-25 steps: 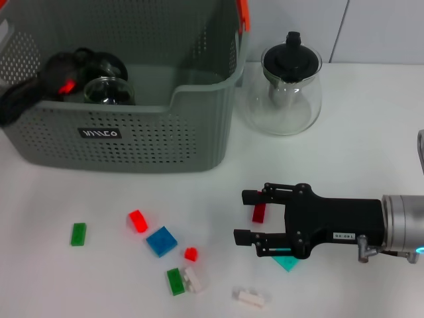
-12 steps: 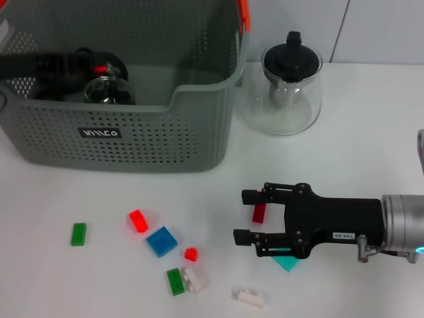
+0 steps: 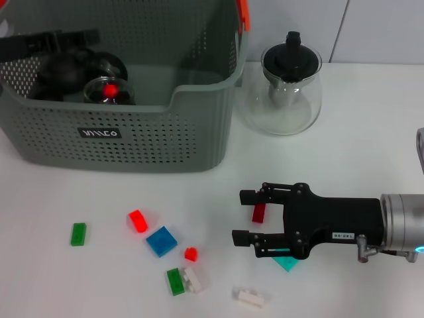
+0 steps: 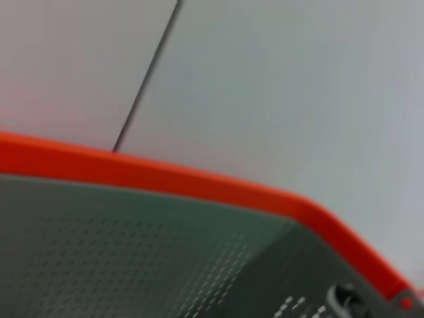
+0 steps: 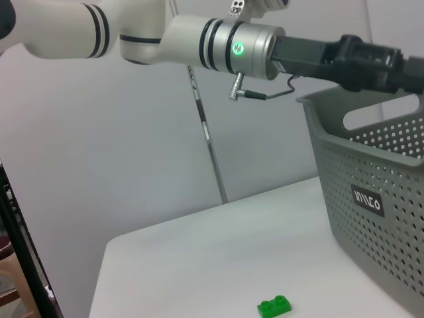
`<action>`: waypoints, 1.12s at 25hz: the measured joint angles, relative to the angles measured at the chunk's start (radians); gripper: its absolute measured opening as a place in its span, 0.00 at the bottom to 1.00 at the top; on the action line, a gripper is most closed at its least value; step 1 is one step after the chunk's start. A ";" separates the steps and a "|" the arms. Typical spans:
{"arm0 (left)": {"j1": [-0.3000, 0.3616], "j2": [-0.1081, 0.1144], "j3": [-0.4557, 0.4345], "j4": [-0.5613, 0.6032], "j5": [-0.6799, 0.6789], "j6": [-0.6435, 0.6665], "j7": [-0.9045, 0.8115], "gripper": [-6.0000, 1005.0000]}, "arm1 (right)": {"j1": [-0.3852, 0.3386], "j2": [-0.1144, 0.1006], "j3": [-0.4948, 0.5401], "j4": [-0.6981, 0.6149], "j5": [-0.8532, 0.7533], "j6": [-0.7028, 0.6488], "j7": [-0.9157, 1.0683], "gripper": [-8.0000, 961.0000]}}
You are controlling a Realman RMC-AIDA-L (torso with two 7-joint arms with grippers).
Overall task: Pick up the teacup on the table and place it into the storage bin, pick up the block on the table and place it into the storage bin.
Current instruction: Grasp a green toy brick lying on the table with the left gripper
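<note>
The grey storage bin (image 3: 152,136) with an orange handle (image 3: 244,14) stands at the back left. The glass teacup (image 3: 109,91) sits inside it, with a red block in the glass. My left gripper (image 3: 59,38) hovers over the bin's left side, above the teacup and apart from it, its fingers spread. Over the table in front, my right gripper (image 3: 244,216) is open, with a dark red block (image 3: 258,212) below its fingers. In the right wrist view, the bin (image 5: 371,199) and a green block (image 5: 274,306) show. The left wrist view shows the bin's orange rim (image 4: 165,179) and grey side, and the wall.
A glass teapot (image 3: 291,89) with a black lid stands right of the bin. Loose blocks lie in front: green (image 3: 79,234), red (image 3: 138,220), blue (image 3: 161,241), small red (image 3: 191,254), green and white (image 3: 184,280), white (image 3: 250,297), teal (image 3: 286,263) under the right gripper.
My left gripper has moved from beside the teacup to above the bin's left side, leaving the teacup inside. The right gripper has barely moved.
</note>
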 joint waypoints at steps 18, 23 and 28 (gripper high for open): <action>0.271 -0.047 -0.104 -0.063 -0.467 0.640 0.476 0.52 | -0.004 -0.001 0.017 0.000 0.000 0.000 -0.008 0.82; 0.356 -0.100 -0.078 -0.068 -0.226 0.620 0.776 0.52 | 0.000 0.001 0.017 0.000 0.000 0.001 -0.007 0.82; 0.432 -0.141 -0.079 -0.113 -0.083 0.511 1.010 0.53 | 0.000 0.001 0.017 0.000 0.000 0.005 -0.003 0.82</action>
